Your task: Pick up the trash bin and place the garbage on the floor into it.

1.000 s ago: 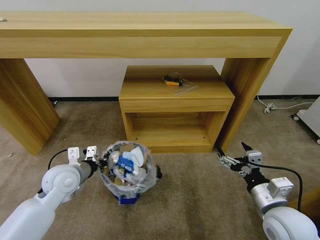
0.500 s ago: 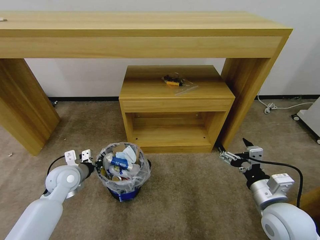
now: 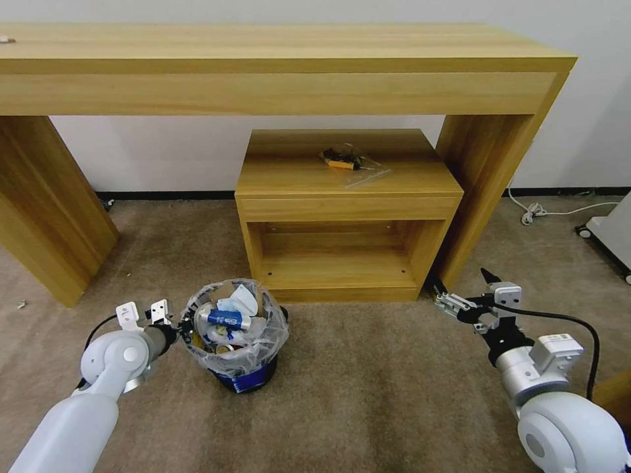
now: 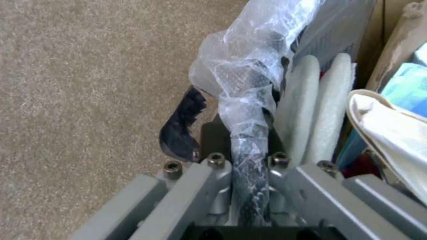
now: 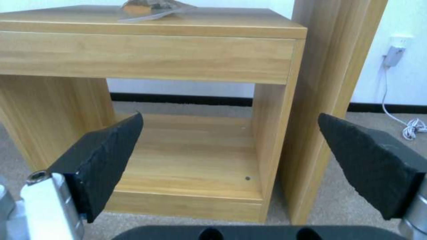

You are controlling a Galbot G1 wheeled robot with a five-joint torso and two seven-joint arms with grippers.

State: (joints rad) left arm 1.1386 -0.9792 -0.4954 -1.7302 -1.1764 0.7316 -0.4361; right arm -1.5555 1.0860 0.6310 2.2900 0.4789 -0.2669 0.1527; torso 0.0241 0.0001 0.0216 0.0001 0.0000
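My left pincer (image 3: 186,326) holds the rim of the full trash bin (image 3: 234,334), with carpet (image 3: 368,394) around it; my right pincer (image 3: 468,295) waits wide, so next I should only let go.

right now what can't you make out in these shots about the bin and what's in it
- Trash bin upper wall: head view, wrapped by its crinkly bag; whether the base rests on the carpet is unclear.
- Garbage lower in the bin: buried under the top pieces.
- Left pincer tips: left wrist view, covered by the bag it pinches.
- Items in the clear packet on the small cabinet: too small.
- Right pincer: open, empty.
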